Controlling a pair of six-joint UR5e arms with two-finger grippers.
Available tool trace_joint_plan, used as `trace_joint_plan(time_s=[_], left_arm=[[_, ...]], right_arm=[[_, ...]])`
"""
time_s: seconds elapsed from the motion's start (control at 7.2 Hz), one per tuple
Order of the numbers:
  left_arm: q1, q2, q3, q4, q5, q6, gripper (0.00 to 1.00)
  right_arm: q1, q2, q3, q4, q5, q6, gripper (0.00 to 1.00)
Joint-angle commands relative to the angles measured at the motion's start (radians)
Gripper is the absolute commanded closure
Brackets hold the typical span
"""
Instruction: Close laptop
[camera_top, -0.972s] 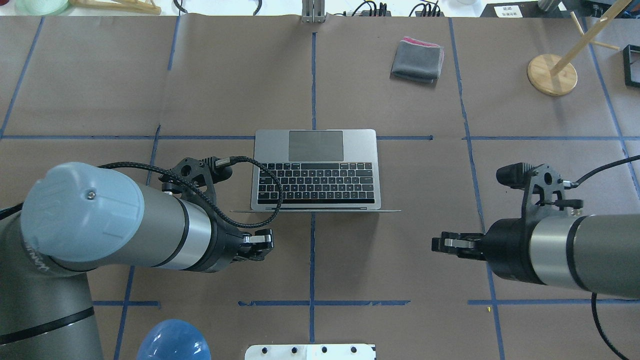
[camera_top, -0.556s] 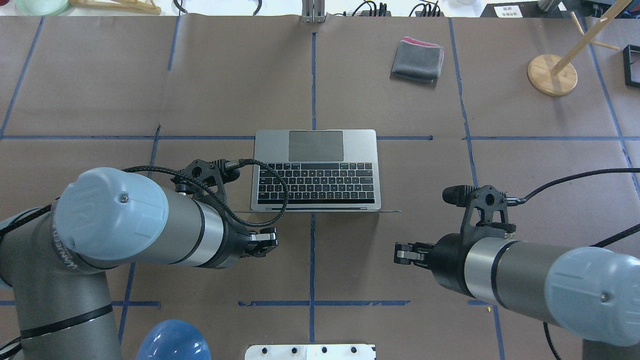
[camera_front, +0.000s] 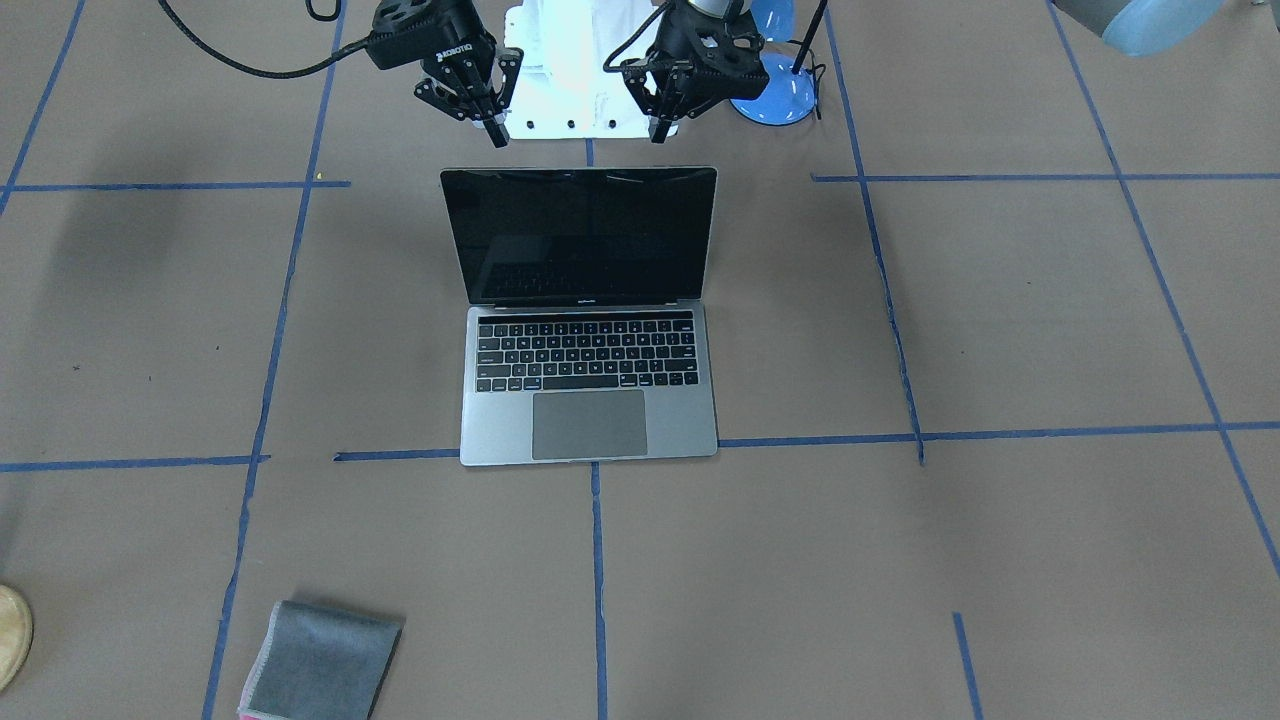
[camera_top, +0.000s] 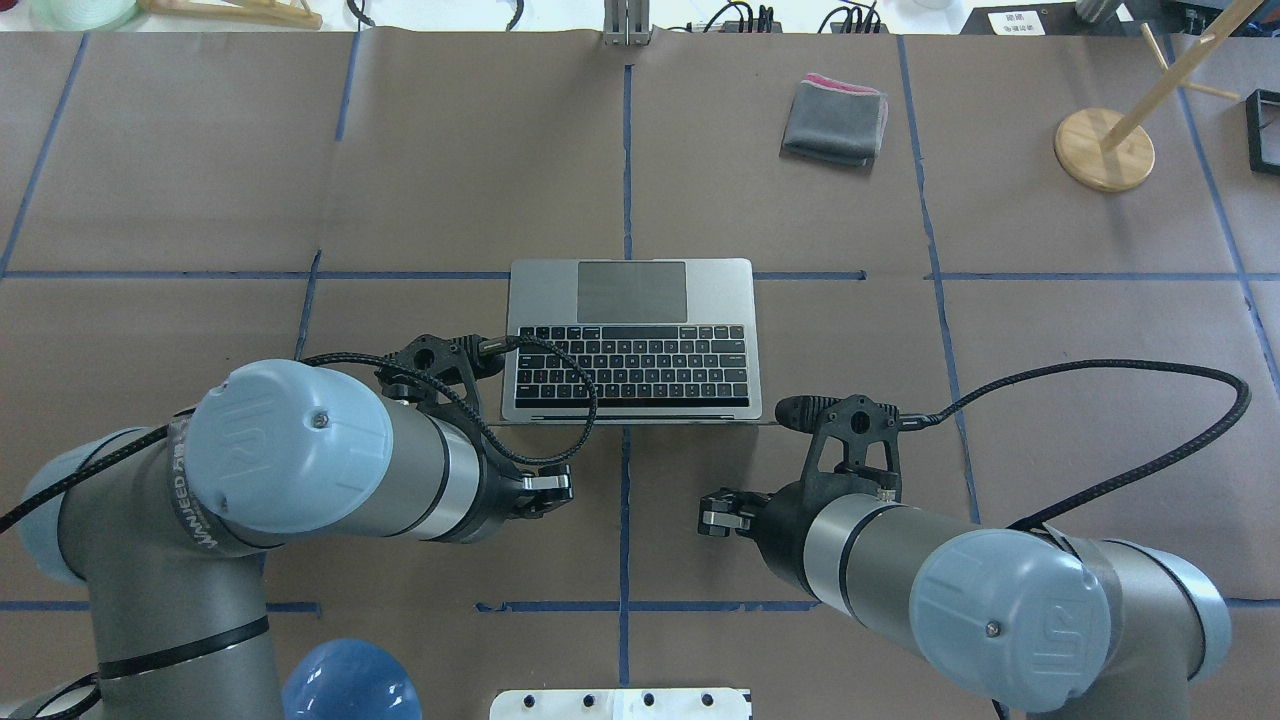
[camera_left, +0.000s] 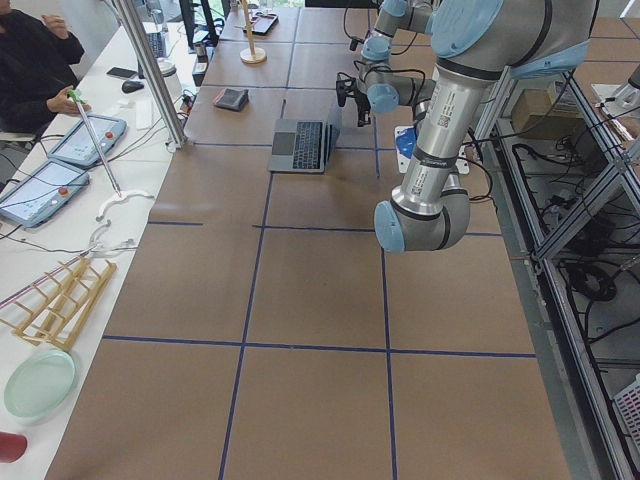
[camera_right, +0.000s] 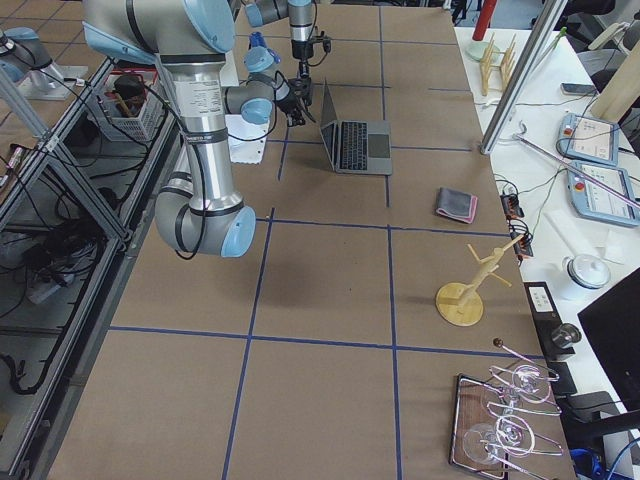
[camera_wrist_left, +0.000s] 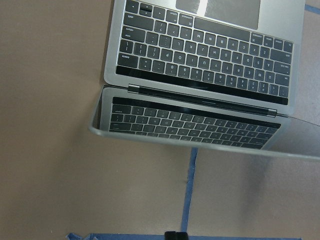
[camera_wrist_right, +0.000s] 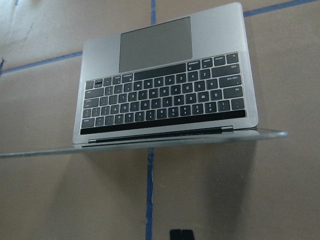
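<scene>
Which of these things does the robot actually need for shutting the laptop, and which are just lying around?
For the job: laptop, left hand, right hand, both behind its open screen.
Just lying about: folded grey cloth, wooden stand.

laptop (camera_top: 632, 340): set mid-table, lid robot-side
left gripper (camera_top: 545, 490): held behind lid, left
right gripper (camera_top: 722, 515): held behind lid, right
cloth (camera_top: 835, 120): laid beyond laptop, right
</scene>
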Motion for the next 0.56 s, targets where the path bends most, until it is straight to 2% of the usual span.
trace_joint_plan(time_s=[0.0,0.42], left_arm=[[-0.005,-0.019,0.024,0.001,0.001,0.045,1.0],[-0.071,-0.023,0.03,-0.001,-0.006,0.084,1.0]], right_arm=[[0.037,0.025,-0.032,-0.003,-0.009,-0.003,1.0],[0.095,0.088,-0.09,-0.005,-0.003,-0.011,1.0]])
